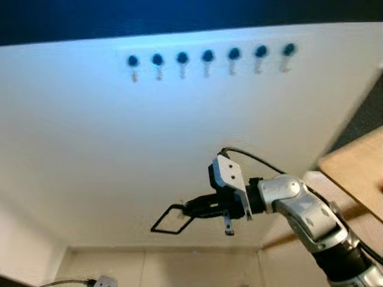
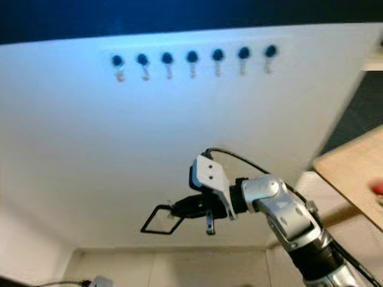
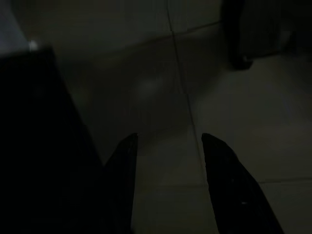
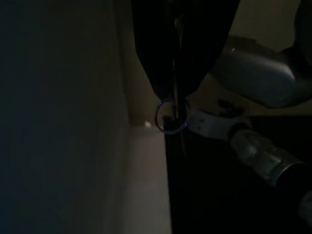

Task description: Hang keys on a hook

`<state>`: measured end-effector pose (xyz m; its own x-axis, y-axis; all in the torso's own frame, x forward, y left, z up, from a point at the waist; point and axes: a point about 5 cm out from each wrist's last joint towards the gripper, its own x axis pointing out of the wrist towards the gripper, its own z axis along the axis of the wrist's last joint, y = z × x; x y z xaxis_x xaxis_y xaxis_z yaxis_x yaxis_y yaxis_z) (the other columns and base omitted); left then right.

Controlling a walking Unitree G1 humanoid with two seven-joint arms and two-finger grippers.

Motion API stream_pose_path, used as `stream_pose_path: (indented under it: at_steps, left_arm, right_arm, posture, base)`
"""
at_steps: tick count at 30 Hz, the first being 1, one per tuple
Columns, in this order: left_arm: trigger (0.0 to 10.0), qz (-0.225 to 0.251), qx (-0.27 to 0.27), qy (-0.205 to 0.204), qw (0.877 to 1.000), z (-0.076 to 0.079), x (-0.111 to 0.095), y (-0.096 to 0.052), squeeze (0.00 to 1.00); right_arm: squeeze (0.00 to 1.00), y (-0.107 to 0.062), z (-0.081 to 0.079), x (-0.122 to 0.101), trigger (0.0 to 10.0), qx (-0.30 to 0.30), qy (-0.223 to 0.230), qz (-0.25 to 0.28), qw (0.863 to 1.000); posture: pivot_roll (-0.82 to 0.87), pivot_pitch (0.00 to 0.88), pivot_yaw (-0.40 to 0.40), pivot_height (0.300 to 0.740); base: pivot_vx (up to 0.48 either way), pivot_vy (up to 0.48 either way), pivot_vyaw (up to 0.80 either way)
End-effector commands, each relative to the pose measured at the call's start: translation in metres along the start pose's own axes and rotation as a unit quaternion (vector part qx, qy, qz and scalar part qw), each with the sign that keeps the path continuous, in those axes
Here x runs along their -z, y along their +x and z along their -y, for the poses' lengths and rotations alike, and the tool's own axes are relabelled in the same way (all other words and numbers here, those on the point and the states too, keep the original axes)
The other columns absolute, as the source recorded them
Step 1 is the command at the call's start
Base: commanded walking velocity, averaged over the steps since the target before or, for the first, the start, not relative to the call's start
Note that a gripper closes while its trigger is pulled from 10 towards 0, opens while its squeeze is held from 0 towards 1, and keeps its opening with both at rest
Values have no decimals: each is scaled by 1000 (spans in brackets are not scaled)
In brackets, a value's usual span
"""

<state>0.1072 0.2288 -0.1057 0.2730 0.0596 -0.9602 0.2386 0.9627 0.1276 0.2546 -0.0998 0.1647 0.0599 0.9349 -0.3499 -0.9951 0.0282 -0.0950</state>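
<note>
Right tool (image 1: 190,209) grips keys (image 1: 172,220) below hooks (image 1: 207,58).

Dark right wrist view: the keys (image 4: 171,117) show as little more than a ring.

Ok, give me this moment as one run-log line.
right gripper: shut on key ring, below hook row | keys: not hung | left gripper: open, moving

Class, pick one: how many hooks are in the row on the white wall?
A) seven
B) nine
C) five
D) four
A: the row of hooks on the white wall counts seven dark knobs, above the right gripper.
</note>
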Motion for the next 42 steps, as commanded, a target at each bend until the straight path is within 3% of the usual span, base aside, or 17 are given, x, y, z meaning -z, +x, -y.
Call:
stream_pose_path:
  at_steps: [1,10,17,18,19,20,23,30,35,42]
  left_arm:
    - [10000,1,2,-2,1000,1,2,0,0]
    - [10000,0,-2,2,1000,1,1,0,0]
    - [10000,1,-2,1,1000,0,0,0,0]
    - [10000,2,-2,0,1000,0,0,0,0]
    - [10000,2,-2,0,1000,0,0,0,0]
    - [10000,2,-1,0,1000,0,0,0,0]
    - [10000,2,-1,1,1000,0,0,0,0]
    - [10000,-1,1,1,1000,0,2,0,0]
    - [10000,0,4,-1,1000,1,2,0,0]
    - [10000,0,7,-1,1000,2,2,0,0]
  right_arm:
    - [0,0,1,-3,10000,3,-11,2,1000]
    - [0,0,5,-4,10000,19,-18,1,1000]
    - [0,-13,11,-21,10000,33,-14,69,997]
    - [0,-22,11,-34,10000,32,-10,126,991]
    - [0,-22,11,-34,10000,32,-10,126,991]
    - [0,-30,12,-44,10000,34,-9,174,984]
    - [0,-35,12,-53,10000,35,-9,220,975]
    - [0,-38,12,-59,10000,43,-8,260,965]
    - [0,-45,34,-63,10000,134,1,308,942]
    - [0,-44,40,-64,10000,166,9,317,934]
  posture:
    - [-118,59,66,740]
    - [-117,54,64,740]
    - [-117,51,65,740]
    - [-117,51,65,740]
    - [-117,51,65,740]
    - [-119,56,70,740]
    - [-121,59,73,740]
    - [-123,63,78,740]
    - [-120,64,76,740]
    - [-119,65,77,740]
  base:
    - [0,0,0]
    - [0,0,0]
    - [0,0,0]
    - [0,0,0]
    - [0,0,0]
    - [0,0,0]
    - [0,0,0]
    - [0,0,0]
    - [0,0,0]
    - [0,0,0]
